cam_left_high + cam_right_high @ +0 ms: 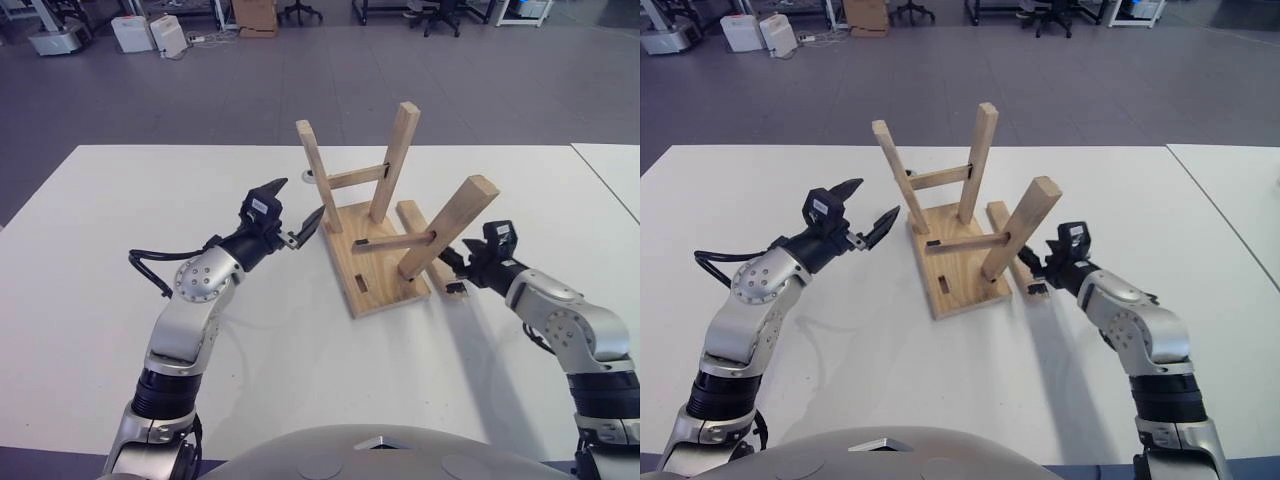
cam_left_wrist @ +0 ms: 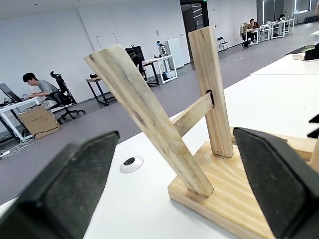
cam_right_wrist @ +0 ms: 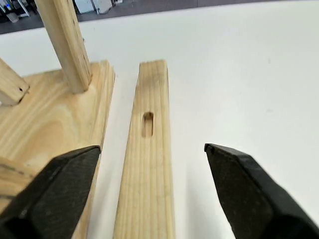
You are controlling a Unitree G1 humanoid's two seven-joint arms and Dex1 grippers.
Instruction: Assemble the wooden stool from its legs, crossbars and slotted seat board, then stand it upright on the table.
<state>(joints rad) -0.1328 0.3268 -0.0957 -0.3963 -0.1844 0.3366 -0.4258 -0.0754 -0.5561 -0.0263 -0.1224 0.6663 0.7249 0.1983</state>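
Right hand (image 3: 149,199) is held released astride the loose leg (image 3: 144,164) lying on the bench (image 1: 150,200) beside the upturned seat board (image 1: 385,272), seemingly for pickup; left hand (image 1: 301,197) is held open near its fitted legs (image 2: 149,124).

Cardboard box (image 1: 256,15), two white floor units (image 1: 131,33) — office chairs (image 1: 441,15) beyond, round grommet (image 2: 131,163)
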